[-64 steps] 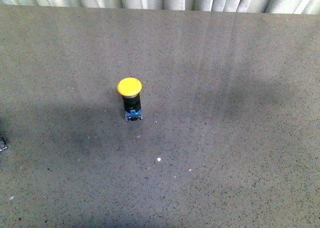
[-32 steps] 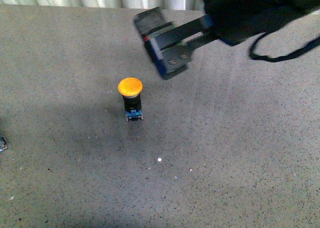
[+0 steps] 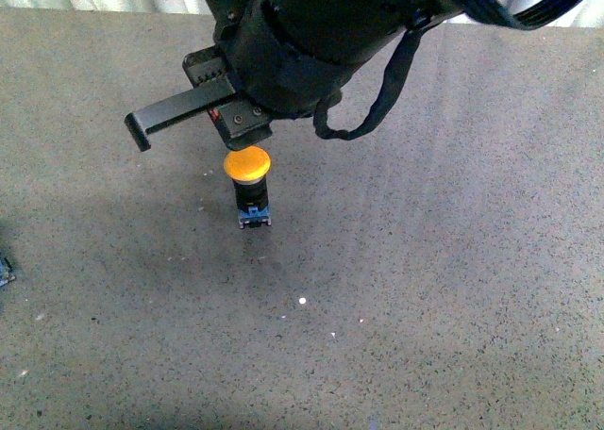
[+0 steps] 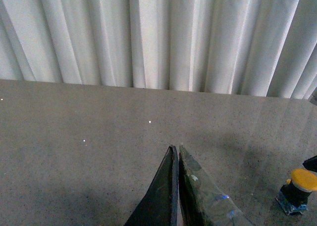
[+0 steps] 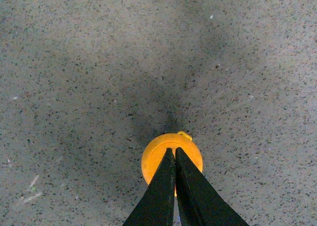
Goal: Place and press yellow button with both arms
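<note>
The yellow button (image 3: 247, 165) stands upright on the grey table, yellow cap up, black body and blue-grey base below. My right arm (image 3: 311, 34) hangs over it from the far right, with a black toothed bar sticking out to the left. In the right wrist view my right gripper (image 5: 174, 149) is shut, its tips over the middle of the yellow cap (image 5: 157, 154); I cannot tell whether they touch it. My left gripper (image 4: 175, 147) is shut and empty, low over the table. The button (image 4: 301, 182) is off to one side of it, well apart.
The grey speckled table (image 3: 453, 260) runs back to a white pleated curtain (image 4: 148, 37). A small dark object (image 3: 5, 270) shows at the front view's left edge. A black cable (image 3: 377, 100) loops down from the right arm.
My right arm has swung in from the far right to just above the button. The button has not moved.
</note>
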You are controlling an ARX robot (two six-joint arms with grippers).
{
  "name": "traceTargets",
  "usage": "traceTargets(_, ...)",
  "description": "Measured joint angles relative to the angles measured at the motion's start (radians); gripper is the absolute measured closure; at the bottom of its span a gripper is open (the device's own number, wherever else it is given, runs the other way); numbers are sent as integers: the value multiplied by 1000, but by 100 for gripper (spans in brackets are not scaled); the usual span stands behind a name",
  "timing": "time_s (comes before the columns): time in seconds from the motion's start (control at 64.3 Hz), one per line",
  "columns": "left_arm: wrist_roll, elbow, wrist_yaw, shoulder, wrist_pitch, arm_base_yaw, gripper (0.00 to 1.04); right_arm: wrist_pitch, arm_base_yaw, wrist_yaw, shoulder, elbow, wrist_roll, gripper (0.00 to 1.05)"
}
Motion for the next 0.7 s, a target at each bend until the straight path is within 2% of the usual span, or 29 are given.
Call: traceTargets(0.7,0,0,0,0,0,0,103,-18,1,-10,20,1,14,103)
